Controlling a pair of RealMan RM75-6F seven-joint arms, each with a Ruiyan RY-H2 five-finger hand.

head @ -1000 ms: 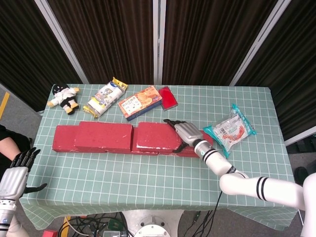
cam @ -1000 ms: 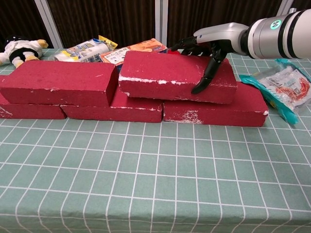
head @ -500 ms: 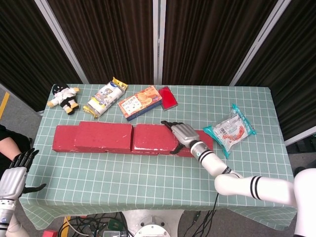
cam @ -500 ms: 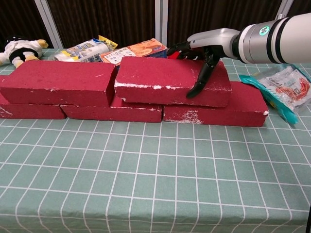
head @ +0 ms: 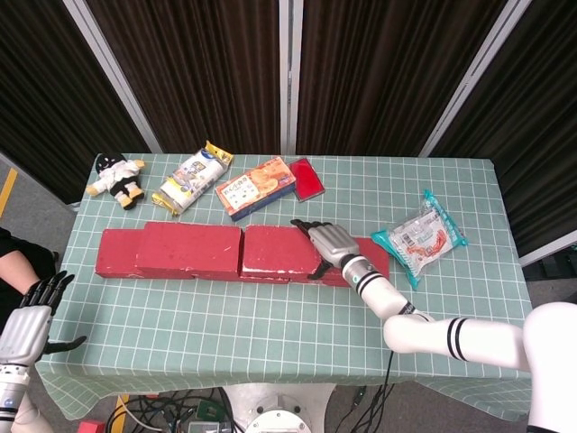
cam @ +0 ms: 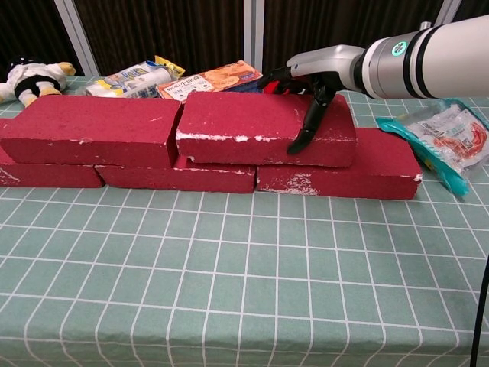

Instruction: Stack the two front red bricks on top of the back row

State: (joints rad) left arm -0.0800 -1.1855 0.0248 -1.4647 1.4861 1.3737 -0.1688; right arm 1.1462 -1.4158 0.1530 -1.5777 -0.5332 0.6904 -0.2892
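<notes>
On the green checked tablecloth (cam: 244,290), the right hand (cam: 317,73) is clamped over the right-hand upper brick (cam: 260,126), fingers (cam: 284,82) draped over the far edge and the thumb (cam: 306,126) pressed down the near face, so it's got a proper grip on it. That brick sits level on the bottom row, bridging the middle lower brick (cam: 179,174) and the right lower brick (cam: 344,172). Its left end is just beside the left upper brick (cam: 88,130), and whether the two actually touch I can't make out. A third lower brick (cam: 46,174) pokes out at the far left underneath.

From the head view, the whole red wall runs across the table's middle, the right hand (head: 332,242) sitting on its right part.

Down at the lower left corner, the left hand (head: 27,317) hangs off the table edge, well apart from everything, fingers spread, thumb out, nothing in it.

Behind the bricks: a plush toy (head: 117,178) at far left, a snack bag (head: 191,178), an orange box (head: 255,188) and a small red packet (head: 307,179). Right of the wall lies a teal-edged food packet (head: 420,236).
</notes>
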